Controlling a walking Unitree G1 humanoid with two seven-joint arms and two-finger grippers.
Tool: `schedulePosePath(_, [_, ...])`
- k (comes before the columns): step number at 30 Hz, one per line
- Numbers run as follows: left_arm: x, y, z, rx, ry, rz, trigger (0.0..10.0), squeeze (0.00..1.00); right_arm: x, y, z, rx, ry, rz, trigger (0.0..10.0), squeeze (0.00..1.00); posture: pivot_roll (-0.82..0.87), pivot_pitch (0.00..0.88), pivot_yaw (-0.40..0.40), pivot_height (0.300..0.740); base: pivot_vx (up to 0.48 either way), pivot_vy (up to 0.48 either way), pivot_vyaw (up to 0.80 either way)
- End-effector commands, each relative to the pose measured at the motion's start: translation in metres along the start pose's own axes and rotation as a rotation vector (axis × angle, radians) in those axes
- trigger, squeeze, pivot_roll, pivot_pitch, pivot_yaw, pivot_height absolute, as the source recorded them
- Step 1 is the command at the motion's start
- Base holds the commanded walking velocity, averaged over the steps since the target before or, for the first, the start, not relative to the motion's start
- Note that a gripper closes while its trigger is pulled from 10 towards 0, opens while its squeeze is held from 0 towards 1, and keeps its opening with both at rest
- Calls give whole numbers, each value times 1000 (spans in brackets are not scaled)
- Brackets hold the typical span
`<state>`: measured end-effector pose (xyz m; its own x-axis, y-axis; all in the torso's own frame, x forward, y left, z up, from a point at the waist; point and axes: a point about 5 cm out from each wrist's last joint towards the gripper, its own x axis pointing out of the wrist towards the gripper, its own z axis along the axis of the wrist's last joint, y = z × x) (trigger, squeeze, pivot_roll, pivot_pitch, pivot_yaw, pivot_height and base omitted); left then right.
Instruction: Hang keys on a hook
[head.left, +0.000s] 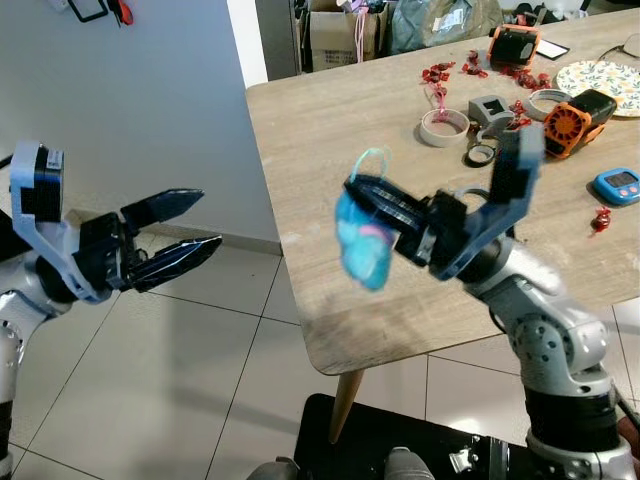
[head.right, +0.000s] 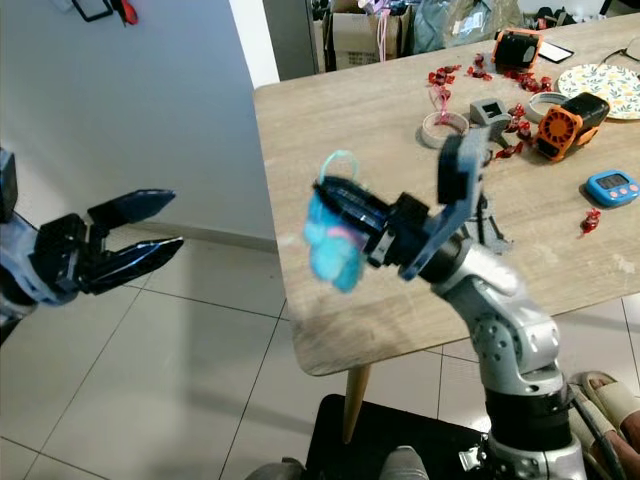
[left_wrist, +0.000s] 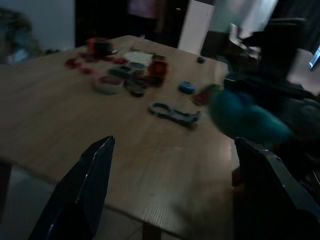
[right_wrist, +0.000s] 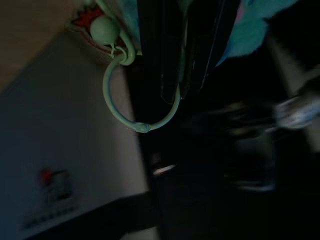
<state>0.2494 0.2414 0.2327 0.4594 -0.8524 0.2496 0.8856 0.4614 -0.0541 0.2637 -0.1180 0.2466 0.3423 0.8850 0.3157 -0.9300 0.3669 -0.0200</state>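
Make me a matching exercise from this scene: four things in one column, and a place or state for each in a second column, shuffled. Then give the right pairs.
Things:
1. left gripper
2. right gripper
3. roll of tape
4. blue timer

Places or states:
A. lying on the wooden table near its right edge
B. fingers open, holding nothing, out over the tiled floor
C. fingers shut on the loop of a fluffy blue keychain
D. lying flat on the table beside a small grey box

Pairs: 1-B, 2-C, 3-D, 4-A
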Motion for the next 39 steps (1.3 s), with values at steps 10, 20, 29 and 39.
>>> schedulePosePath(10, [-23, 14, -40, -160, -52, 202, 10000, 0, 4, 11, -4, 4, 34, 75, 10000, 0, -117, 140, 104, 740, 0, 0, 0])
schedulePosePath(20, [-34, 26, -63, -221, -71, 348, 10000, 0, 6, 13, -18, -8, 109, 81, 10000, 0, -114, 133, 104, 740, 0, 0, 0])
schedulePosePath(29, [-14, 5, -47, -217, -97, 141, 10000, 0, 8, 13, -20, -15, 114, 70, 10000, 0, -115, 137, 106, 740, 0, 0, 0])
schedulePosePath(39, [0, -4, -30, -146, -84, 25, 10000, 0, 8, 8, -19, -43, 114, 41, 10000, 0, -110, 138, 104, 740, 0, 0, 209])
